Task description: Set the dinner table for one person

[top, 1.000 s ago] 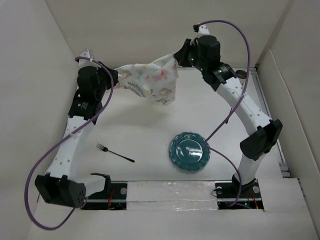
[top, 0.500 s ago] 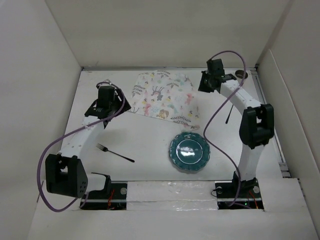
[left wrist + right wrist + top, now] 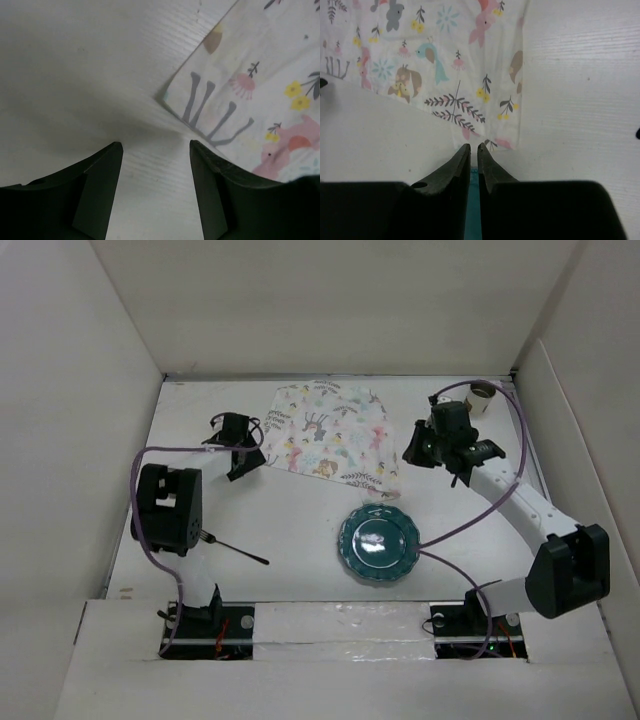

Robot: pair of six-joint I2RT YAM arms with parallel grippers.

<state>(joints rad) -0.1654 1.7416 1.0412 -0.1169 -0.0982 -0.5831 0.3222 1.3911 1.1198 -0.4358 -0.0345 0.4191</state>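
While the top view takes in the whole desk (image 3: pixel 300 502), a large plain white surface boxed in by white walls, a lot of detail is small or blocked. The printed placemat (image 3: pixel 330 435) lies flat on the far middle of the desk, skewed so one corner points toward the near right. The left end effector (image 3: pixel 156 146) sits low over bare desk just off the placemat's left corner, fingers (image 3: pixel 102 175) wide apart with nothing between them; the left wrist view cuts off most of the cloth (only that corner and a few prints show). The right end effector (image 3: pixel 473 147) has its two tips pressed almost together, a thin slit between, gripping nothing, well above the desk off the placemat's right edge. A sliver of teal shows through the slit, too narrow to say what it is. The teal plate (image 3: pixel 379 543) sits on the near middle of the desk, apart from the cloth. The dark fork (image 3: pixel 232 548) lies near left, its head partly hidden by the left arm. A pale cup (image 3: pixel 482 397) stands at the far right corner, partly behind the purple cable. A dark speck at the right edge of the right wrist view is cut off, cannot tell what.
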